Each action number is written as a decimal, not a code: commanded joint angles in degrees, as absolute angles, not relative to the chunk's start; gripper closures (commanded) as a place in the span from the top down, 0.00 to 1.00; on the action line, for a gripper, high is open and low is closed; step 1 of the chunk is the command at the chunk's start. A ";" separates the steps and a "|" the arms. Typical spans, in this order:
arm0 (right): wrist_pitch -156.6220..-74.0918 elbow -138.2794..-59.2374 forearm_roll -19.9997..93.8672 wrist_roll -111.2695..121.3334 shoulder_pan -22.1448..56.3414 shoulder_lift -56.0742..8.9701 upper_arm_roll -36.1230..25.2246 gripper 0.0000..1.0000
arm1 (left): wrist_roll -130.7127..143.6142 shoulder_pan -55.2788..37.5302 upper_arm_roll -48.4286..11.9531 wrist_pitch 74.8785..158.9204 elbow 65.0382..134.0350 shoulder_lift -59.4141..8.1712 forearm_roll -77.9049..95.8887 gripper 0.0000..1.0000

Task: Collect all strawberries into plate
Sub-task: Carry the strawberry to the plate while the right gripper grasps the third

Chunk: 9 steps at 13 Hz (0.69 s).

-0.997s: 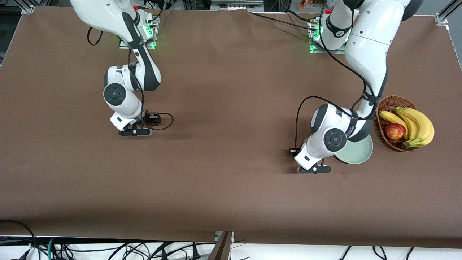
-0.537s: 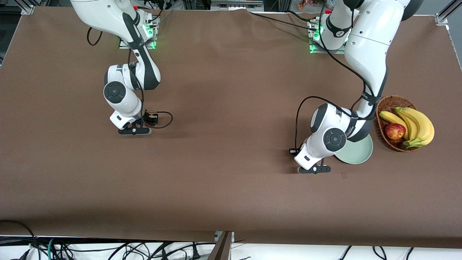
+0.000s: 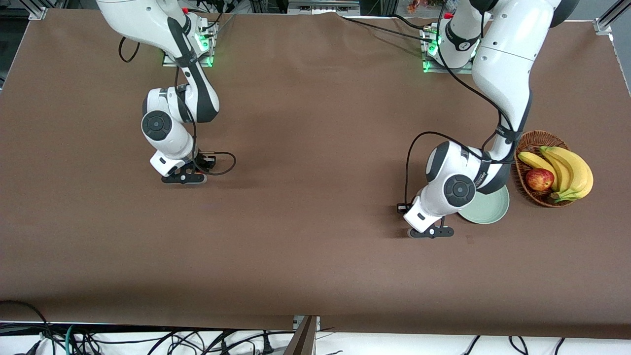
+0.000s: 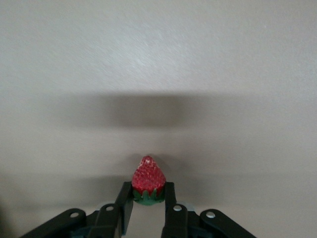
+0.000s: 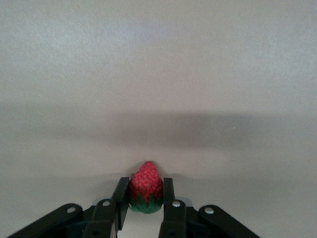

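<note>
Strawberry [image 4: 148, 179] per gripper [image 4: 146, 203].

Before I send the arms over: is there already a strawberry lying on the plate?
No: the bare part of the plate showing beside the left arm holds no berry, though that arm covers the rest.

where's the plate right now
The plate sits on the table toward the left arm's end, beside the basket, partly covered by the left arm.
</note>
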State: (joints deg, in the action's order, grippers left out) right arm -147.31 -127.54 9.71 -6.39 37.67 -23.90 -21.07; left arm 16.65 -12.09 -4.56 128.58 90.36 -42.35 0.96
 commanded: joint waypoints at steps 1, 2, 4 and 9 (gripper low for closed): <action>-145.65 -124.83 11.68 -7.11 38.49 -22.94 -20.31 0.27 | 8.74 -8.98 -4.22 122.11 91.76 -36.93 -0.18 0.00; -143.46 -122.37 13.78 -7.99 38.32 -23.03 -18.65 0.27 | 4.35 -7.49 -3.96 119.47 92.19 -35.35 -0.18 0.00; -138.19 -115.62 19.92 -11.14 38.41 -25.12 -16.71 0.27 | -2.43 -6.24 -2.73 114.80 93.86 -32.71 -0.26 0.00; -131.83 -95.39 27.33 -36.50 38.41 -34.53 -5.92 0.28 | -8.51 -4.05 -0.19 114.78 104.40 -25.50 -2.72 0.02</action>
